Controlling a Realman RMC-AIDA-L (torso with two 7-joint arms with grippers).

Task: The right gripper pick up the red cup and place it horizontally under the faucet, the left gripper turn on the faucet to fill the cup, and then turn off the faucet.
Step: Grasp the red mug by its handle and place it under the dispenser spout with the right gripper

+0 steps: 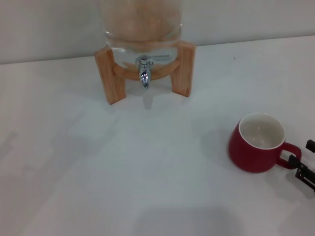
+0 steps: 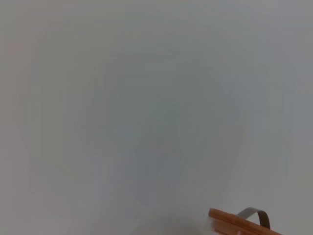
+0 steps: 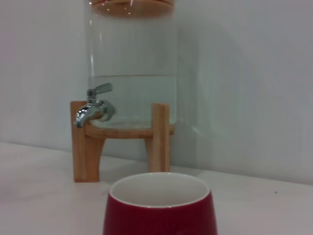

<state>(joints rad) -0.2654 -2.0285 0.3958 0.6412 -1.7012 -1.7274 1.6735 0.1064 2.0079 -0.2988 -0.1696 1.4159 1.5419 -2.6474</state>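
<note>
The red cup [image 1: 256, 143] stands upright on the white table at the right, its off-white inside empty and its loop handle pointing right. My right gripper [image 1: 303, 153] shows only as black fingertips at the right edge, right at the handle, one tip on each side with a gap between them. In the right wrist view the cup [image 3: 160, 213] is close in front, and the faucet [image 3: 93, 110] lies beyond it. The chrome faucet [image 1: 144, 71] sticks out of the glass jar at the back centre, well to the left of the cup. My left gripper is out of view.
The glass dispenser jar [image 1: 142, 24] holds water and sits on a wooden stand [image 1: 109, 73] near the back wall. The left wrist view shows only a pale surface and a corner of a wooden lid [image 2: 234, 224] with a metal clasp.
</note>
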